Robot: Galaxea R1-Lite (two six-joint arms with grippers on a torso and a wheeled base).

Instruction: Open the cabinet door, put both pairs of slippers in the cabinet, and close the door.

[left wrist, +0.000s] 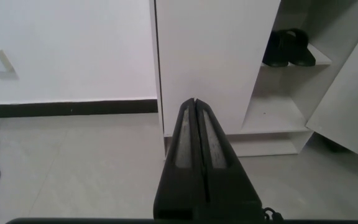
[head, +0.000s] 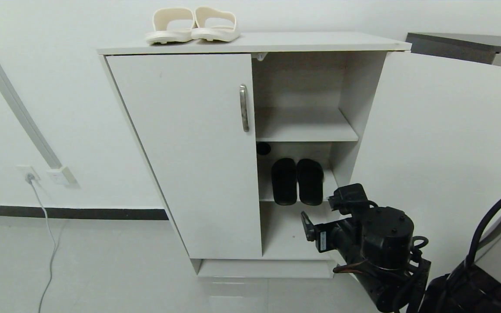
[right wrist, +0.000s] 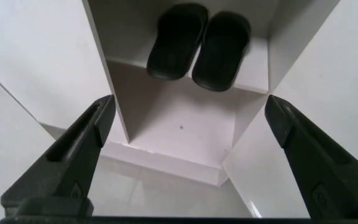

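The white cabinet (head: 181, 148) has its left door shut and its right door (head: 442, 139) swung wide. A pair of black slippers (head: 297, 181) lies side by side on the middle shelf, also seen as black slippers (right wrist: 199, 48) and black slippers (left wrist: 289, 48). A cream pair of slippers (head: 192, 26) rests on the cabinet top. My right gripper (head: 315, 217) is open and holds nothing, just outside the cabinet below the black pair; its fingers (right wrist: 86, 140) stand far apart. My left gripper (left wrist: 194, 109) is shut and holds nothing, low over the floor before the shut door.
A metal handle (head: 244, 108) runs down the shut door's edge. The top shelf (head: 305, 126) and the bottom compartment (head: 289, 234) are bare. A wall socket (head: 28, 173) with a trailing cable sits at the left. Grey furniture (head: 472, 45) stands behind the open door.
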